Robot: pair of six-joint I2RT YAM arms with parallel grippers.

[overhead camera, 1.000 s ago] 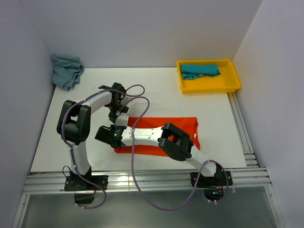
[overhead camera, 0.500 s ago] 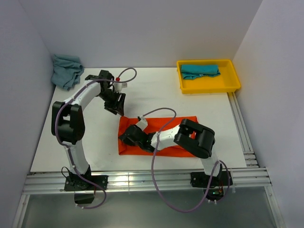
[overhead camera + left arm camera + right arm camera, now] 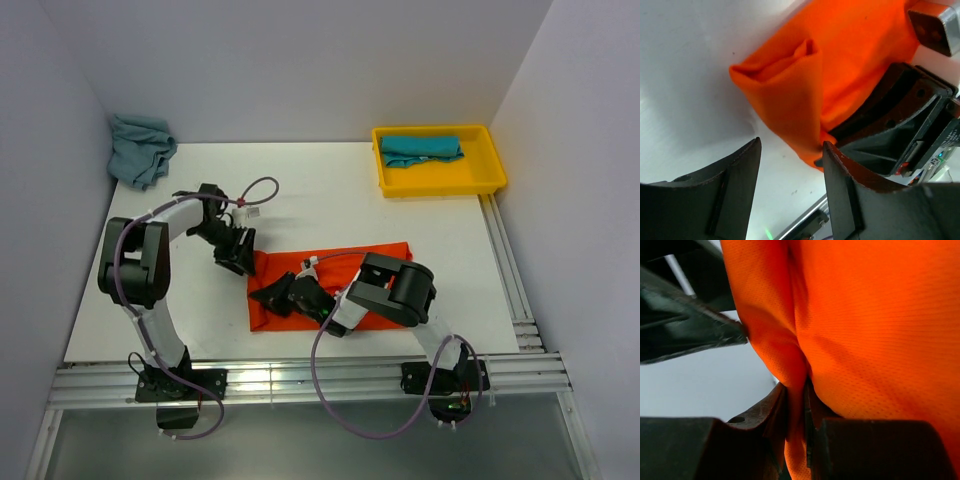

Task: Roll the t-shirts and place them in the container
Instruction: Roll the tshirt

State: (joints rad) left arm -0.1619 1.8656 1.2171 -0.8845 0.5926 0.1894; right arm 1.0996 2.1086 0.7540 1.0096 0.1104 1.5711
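Observation:
The orange-red t-shirt (image 3: 375,262) lies as a folded strip across the middle of the table. My right gripper (image 3: 273,297) lies low over its left end, shut on a fold of the orange cloth (image 3: 797,405). My left gripper (image 3: 238,256) hovers at the shirt's upper-left corner, jaws open and nothing between them (image 3: 790,157); the folded orange corner (image 3: 790,95) lies just ahead of its fingertips. A teal t-shirt (image 3: 421,148) rests in the yellow tray. A grey-blue t-shirt (image 3: 140,150) is bunched at the far left corner.
The yellow tray (image 3: 440,186) stands at the back right near the wall. White walls close in the table on the left, back and right. An aluminium rail (image 3: 300,380) runs along the near edge. Both arms' cables loop over the table's centre.
My left gripper opened, lifted off toward the back, then came down to the shirt's upper-left corner. The right gripper turned at the wrist, barely moving from the shirt's left end.

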